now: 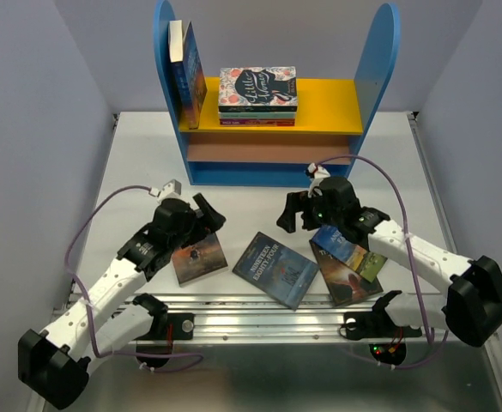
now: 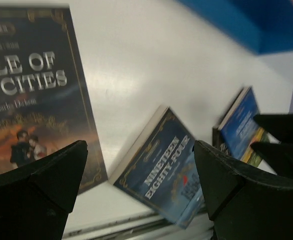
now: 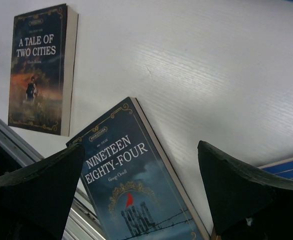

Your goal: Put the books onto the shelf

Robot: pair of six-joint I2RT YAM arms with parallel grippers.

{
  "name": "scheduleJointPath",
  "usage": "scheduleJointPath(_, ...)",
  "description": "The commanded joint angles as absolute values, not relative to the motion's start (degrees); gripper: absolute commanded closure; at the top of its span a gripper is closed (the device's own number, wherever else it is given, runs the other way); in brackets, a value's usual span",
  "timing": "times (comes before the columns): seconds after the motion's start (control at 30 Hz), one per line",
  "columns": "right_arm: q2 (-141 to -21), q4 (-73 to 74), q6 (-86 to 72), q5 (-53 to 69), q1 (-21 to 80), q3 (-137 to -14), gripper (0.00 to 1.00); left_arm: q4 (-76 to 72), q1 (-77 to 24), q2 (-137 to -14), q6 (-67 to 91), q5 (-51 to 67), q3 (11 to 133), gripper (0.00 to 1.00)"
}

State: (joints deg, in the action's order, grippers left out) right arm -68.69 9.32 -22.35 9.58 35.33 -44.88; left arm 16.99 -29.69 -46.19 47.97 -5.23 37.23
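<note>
Partly done: one dark-blue paperback book (image 1: 189, 81) standing beside a flat stack of books on blue-sided, yellow-boarded shelf (image 1: 379, 60), four more paperbacks (image 1: 275, 269) flat on white table (image 1: 139, 163), left gripper (image 1: 208, 212) and right gripper (image 1: 290, 212) spread wide, empty.

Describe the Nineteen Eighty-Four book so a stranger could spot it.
Books lie flat on the table before the blue shelf. Nineteen Eighty-Four is the middle one, between the arms. Its cover alone is mostly dark blue; the others show brown or green pictures.
</note>
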Motion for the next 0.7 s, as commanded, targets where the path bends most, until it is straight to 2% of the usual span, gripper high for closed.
scheduleJointPath(0.0, -70.57, 5.98, -25.40, 13.45, 35.60, -43.77, 0.00, 17.76, -32.16, -44.75, 50.88, 3.51, 31.91, 0.01)
scheduleJointPath(0.17, -71.80, 5.11, -26.28, 14.15, 35.60, -41.93, 0.00, 12.49, -37.08, -34.74, 59.47, 8.96, 22.18, 0.01)
scheduleJointPath(0.4, -72.86, 1.94, -28.12, 14.77, 35.60, -38.85, 0.00, 5.21, -47.01, -31.29, 70.29, 9.15, 13.36, 0.01)
scheduleJointPath(0.53, -71.55, 1.76, -28.65, 15.03, 35.60, -38.32, 0.00, 3.34, -55.08, -35.32, 73.47, 4.67, 13.88, 0.01)
scheduleJointPath(0.67, -70.93, 0.62, -28.65, 17.75, 35.60, -37.18, 0.00, -0.43, -58.35, -46.81, 74.53, 1.85, 15.29, 0.01)
